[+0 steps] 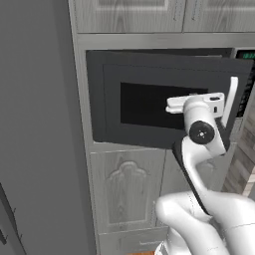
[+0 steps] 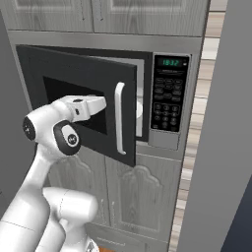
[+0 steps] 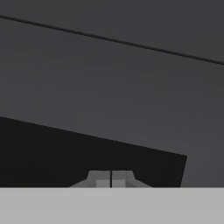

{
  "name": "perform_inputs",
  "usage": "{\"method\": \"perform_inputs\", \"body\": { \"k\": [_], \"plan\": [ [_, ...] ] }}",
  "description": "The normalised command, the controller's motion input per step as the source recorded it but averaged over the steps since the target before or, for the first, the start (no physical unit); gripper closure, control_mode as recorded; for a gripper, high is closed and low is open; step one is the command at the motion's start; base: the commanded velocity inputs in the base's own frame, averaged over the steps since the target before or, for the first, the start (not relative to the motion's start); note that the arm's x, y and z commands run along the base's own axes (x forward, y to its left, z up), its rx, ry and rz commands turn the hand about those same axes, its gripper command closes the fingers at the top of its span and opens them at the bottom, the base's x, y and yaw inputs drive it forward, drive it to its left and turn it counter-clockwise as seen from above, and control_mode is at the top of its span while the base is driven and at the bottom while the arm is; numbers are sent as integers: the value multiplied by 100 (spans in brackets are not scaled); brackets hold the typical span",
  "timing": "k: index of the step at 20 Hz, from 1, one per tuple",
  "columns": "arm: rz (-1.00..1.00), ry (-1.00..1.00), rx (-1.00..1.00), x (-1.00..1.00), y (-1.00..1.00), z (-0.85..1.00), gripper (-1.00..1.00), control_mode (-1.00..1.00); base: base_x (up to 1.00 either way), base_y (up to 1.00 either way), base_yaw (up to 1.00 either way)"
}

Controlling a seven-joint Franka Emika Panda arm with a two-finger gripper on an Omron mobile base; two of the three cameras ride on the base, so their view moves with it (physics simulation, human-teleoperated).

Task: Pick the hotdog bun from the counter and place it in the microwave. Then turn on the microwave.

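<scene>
Right up against the lens, the gripper (image 3: 111, 179) has its fingertips pinched fully together, nothing between them, nosed at the dark microwave (image 2: 162, 98) door (image 2: 81, 98). That door hangs partly open, hinged left, blocking most of the cavity, so only a sliver of white turntable (image 2: 139, 109) peeks past its white handle (image 2: 119, 118). Can't spot the bun, so no clue which way it points.

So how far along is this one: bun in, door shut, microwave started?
Bun: cannot tell, the part-open door hides the cavity of the microwave; a white turntable edge shows. In hand: the shut gripper sits against the door's dark window, apparently pushing it closed. Left: shutting fully, then the keypad.
</scene>
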Motion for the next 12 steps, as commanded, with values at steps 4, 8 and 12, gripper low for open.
{"method": "perform_inputs", "body": {
  "k": [4, 8, 12],
  "plan": [
    [11, 5, 4, 24, -14, 16, 100, -100, 0, 0, 0],
    [10, 5, 4, 24, -14, 16, 100, -100, 0, 0, 0],
    [10, 7, 4, 26, -14, 15, 100, -100, 0, 0, 0]
  ]
}}
